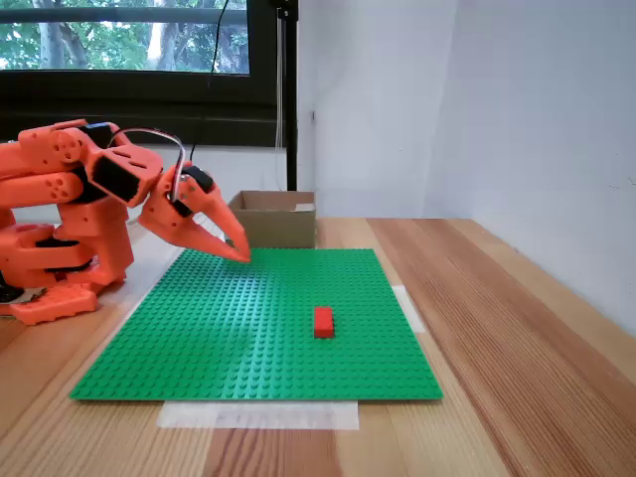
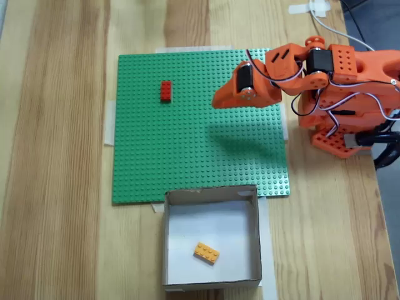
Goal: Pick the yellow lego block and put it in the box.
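The tiny yellow-orange plastic lego block [image 2: 206, 252] lies inside the low brown cardboard box [image 2: 258, 231], apparently delivered, while the orange arm's empty closed jaws hover over the green studded baseplate [image 2: 187, 156].

One fixed view sat low at the table's edge, looking level across the green baseplate [image 1: 263, 318] toward the window, arm [image 1: 70, 214] at left. The other looked straight down from above. Both took in the baseplate [image 2: 197, 131], arm [image 2: 337, 87] and box [image 2: 211, 237].
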